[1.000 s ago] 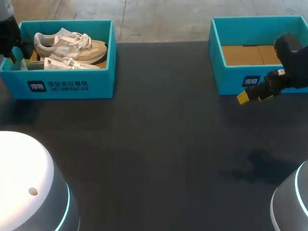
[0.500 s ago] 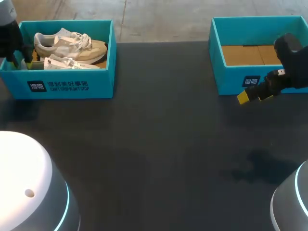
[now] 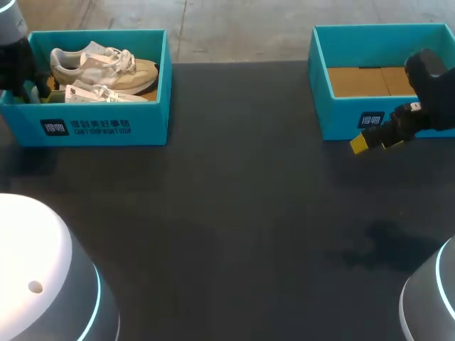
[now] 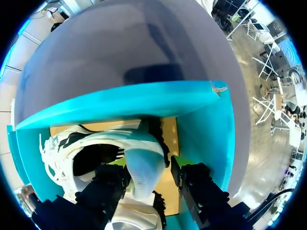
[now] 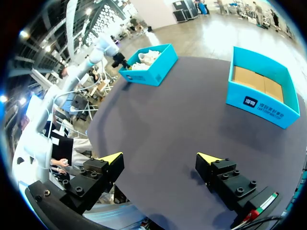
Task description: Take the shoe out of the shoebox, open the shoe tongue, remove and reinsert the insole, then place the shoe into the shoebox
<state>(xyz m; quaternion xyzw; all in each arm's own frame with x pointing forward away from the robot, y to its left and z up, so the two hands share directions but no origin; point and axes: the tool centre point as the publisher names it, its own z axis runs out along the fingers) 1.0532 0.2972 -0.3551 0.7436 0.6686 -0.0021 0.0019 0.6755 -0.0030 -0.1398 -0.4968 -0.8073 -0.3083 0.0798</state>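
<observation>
Left arm [image 3: 17,60] nearer, jaws astride shoe [image 4: 143,168] heel

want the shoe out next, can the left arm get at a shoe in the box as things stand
Probably yes: the left gripper is down inside the shoebox, its open fingers either side of the near end of a shoe, with nothing in between.

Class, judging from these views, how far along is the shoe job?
Nothing is finished: the white mesh trainer lies in the teal cardboard shoebox. In hand: the left gripper, open, straddles its heel. The right gripper hangs open above the black table. Left: lifting it out and every later step.
</observation>
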